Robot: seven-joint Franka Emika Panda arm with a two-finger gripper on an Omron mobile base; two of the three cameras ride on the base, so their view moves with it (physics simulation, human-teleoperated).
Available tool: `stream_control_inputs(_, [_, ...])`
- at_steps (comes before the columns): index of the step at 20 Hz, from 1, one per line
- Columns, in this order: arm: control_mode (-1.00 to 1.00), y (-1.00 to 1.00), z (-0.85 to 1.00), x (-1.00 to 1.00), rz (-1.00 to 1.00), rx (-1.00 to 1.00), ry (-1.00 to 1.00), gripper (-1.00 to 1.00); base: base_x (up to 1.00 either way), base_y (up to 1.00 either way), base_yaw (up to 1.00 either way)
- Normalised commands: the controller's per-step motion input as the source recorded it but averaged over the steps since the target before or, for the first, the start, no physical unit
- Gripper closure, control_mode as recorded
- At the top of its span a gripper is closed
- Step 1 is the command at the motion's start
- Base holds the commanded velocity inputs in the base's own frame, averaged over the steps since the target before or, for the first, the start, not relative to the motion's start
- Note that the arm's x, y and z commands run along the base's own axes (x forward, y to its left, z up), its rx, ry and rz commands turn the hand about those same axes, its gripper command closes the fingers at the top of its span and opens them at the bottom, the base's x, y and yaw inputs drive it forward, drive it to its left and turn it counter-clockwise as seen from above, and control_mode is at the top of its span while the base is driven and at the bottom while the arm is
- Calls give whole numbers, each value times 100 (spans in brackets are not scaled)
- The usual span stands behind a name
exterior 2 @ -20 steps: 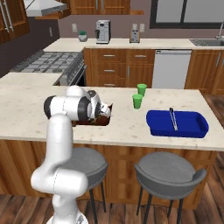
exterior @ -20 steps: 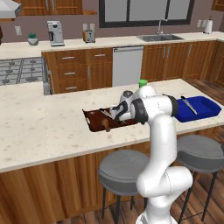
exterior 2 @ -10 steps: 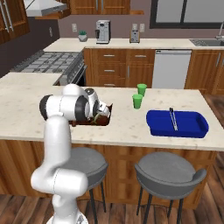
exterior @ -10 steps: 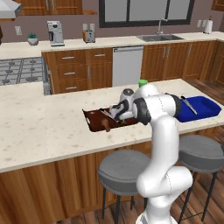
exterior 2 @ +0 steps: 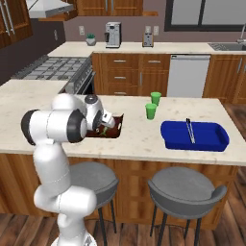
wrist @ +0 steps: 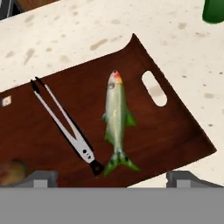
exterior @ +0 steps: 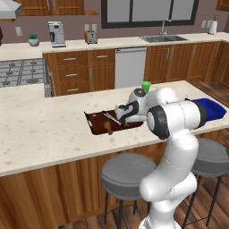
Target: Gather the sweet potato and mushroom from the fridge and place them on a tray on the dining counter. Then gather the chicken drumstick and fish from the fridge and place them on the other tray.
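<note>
White arm bent forward and low, hand (wrist: 111,177) pointing down, fingers spread wide, holding nothing

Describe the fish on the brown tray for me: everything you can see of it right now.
The fish is slim and silvery with green fins and tail and a reddish-orange snout. It lies flat on the dark brown wooden-looking tray, head towards the tray's far edge, tail towards the near edge. Metal tongs lie beside it, apart from it. The tool hangs open above it, its fingertips clear of the fish; nothing but the tray touches it.
</note>
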Motion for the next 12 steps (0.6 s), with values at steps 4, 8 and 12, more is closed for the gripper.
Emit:
stream_control_inputs(4, [-100,-20,81,-80,0,3,-2,-100,0,0,0])
stream_control_inputs(8, [-100,-19,94,-76,0,0,0,-100,0,0,0])
stream_control_inputs(12, [-100,-16,100,-76,0,0,0,-100,0,0,0])
